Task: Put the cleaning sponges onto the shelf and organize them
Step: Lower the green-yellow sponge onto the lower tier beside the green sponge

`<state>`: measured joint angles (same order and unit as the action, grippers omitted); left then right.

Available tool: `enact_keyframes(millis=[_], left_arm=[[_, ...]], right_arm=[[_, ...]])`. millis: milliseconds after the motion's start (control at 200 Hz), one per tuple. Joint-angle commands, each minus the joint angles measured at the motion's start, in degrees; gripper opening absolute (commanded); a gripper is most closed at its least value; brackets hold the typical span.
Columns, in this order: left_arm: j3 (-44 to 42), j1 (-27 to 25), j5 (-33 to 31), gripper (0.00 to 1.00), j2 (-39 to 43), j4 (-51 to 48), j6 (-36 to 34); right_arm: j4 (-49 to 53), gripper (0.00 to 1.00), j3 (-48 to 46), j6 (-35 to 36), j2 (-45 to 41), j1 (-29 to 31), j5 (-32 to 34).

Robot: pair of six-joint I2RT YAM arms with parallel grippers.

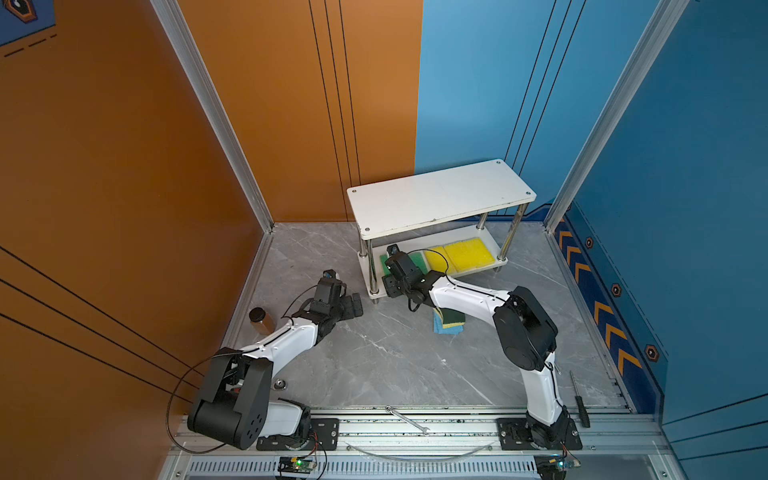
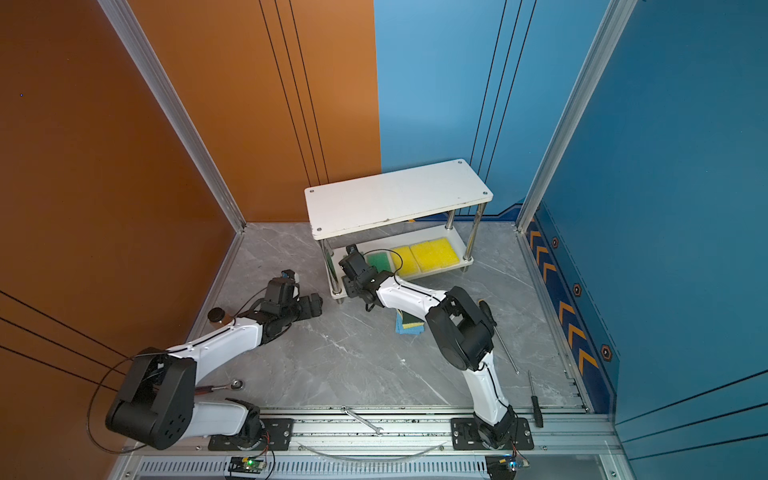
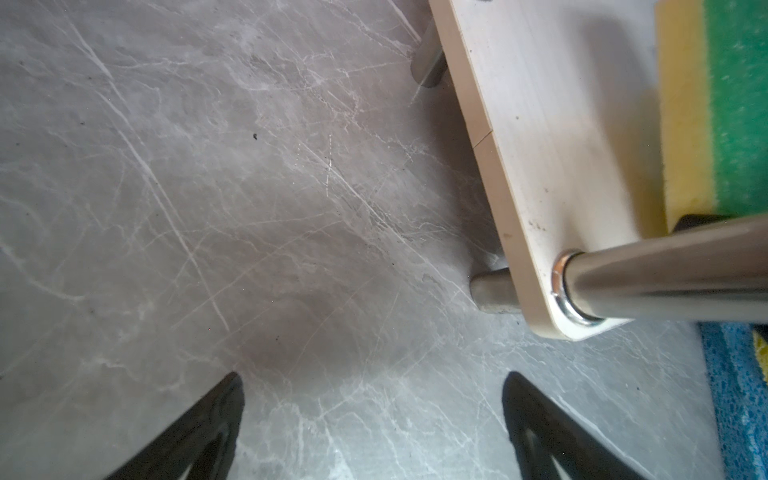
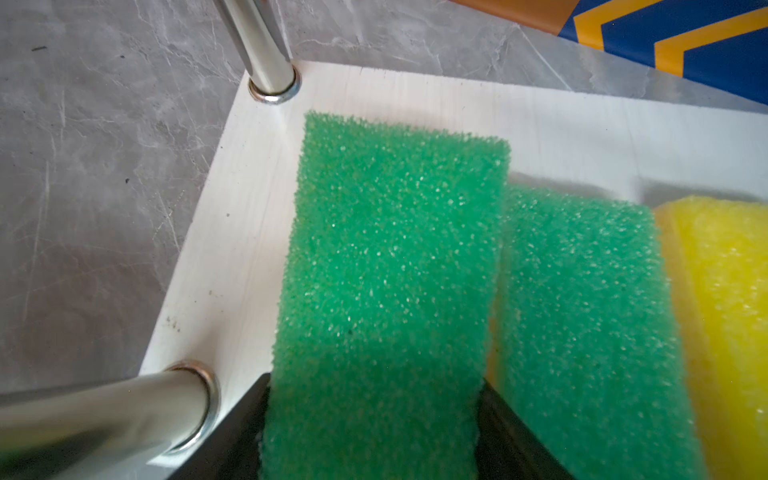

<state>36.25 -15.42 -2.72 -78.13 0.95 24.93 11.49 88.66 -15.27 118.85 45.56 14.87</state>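
Observation:
The shelf (image 1: 440, 195) (image 2: 395, 195) stands at the back of the grey floor. On its lower board (image 4: 257, 187) lie two yellow sponges (image 1: 469, 253) (image 1: 436, 259) and a green-topped sponge (image 4: 582, 311). My right gripper (image 4: 374, 382) (image 1: 397, 268) reaches into the lower tier's left end, shut on another green-topped sponge (image 4: 386, 270) that hangs just above the board beside that one. My left gripper (image 3: 374, 378) (image 1: 353, 306) hangs open over bare floor, just left of the shelf's corner post. A dark-green-topped sponge (image 1: 451, 318) lies on a light blue sponge (image 1: 442, 328) on the floor under my right forearm.
A brown jar (image 1: 259, 320) stands by the left wall. A wrench (image 1: 409, 419) lies on the front rail, a screwdriver (image 1: 579, 401) at the front right and a ratchet (image 1: 280, 384) near the left arm's base. Chrome posts (image 4: 266, 54) flank the gripper.

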Motion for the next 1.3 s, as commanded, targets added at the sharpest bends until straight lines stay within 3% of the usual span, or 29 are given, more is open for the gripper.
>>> enact_keyframes(millis=[0, 1297], left_arm=[[1.5, 0.3, -0.4, 0.98, -0.1, -1.3, -0.7], [1.4, 0.4, 0.1, 0.97, -0.5, -1.0, -0.7]], right_arm=[[1.3, 0.68, 1.1, 0.3, 1.5, -0.2, 0.3], [0.6, 0.77, 0.5, 1.4, -1.6, 0.6, 0.9]])
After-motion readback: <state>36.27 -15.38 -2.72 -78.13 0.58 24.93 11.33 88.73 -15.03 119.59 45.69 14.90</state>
